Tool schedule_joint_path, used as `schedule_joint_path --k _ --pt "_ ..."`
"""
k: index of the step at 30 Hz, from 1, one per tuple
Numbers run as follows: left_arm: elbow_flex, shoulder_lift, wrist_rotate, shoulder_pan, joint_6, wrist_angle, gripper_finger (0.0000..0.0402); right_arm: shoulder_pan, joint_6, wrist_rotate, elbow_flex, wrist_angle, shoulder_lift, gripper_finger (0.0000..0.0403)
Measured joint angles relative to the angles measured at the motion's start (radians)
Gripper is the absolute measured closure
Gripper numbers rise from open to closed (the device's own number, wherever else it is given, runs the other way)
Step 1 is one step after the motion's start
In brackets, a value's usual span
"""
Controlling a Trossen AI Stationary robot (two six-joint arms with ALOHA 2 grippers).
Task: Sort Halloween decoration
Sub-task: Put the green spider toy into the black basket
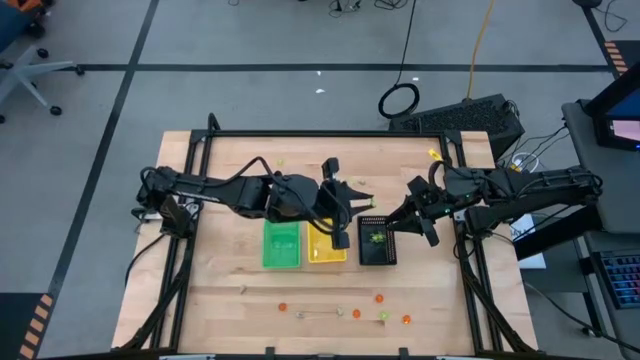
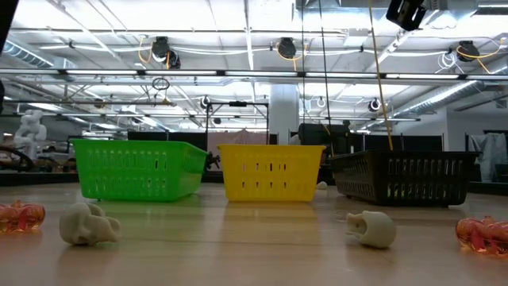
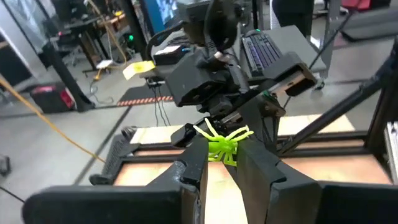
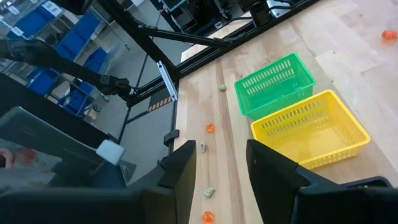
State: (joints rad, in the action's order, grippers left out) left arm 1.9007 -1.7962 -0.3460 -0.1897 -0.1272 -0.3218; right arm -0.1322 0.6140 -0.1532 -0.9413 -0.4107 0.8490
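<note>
High view: a green spider is held over the trays, mid-sort.

On the left of the worktop [image 1: 230, 275] the left arm is seen reaching across, its left claw [image 1: 340, 222] above the yellow tray [image 1: 326, 254], narrowed on a yellow-green spider [image 3: 222, 144], as the left wrist view shows. To its left lies the green tray [image 1: 281, 245]; to its right the black tray [image 1: 377, 241], in which something green can be made out. Over that tray's right edge the right claw [image 1: 418, 222] is poised, part-open and holding nothing. Loose trinkets, orange [image 1: 380, 298] among them, are strewn along the near edge, and two pale skulls [image 2: 87, 223] are caught in the low view. The step is judged to be carrying; next, the spider's tray must be chosen and the spider released. No writing can be read.
</note>
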Motion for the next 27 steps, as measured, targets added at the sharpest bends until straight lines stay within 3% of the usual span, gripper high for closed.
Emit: schedule_joint_path --k 7,27 --pt "0.0 -0.009 0.0 0.019 0.147 -0.002 0.0337 0.0 0.015 -0.003 0.0 -0.018 -0.003 0.0273" --pt "-0.001 -0.169 0.028 0.017 0.204 0.059 0.0337 0.0 0.124 0.0 0.0 -0.378 -0.115 0.0273"
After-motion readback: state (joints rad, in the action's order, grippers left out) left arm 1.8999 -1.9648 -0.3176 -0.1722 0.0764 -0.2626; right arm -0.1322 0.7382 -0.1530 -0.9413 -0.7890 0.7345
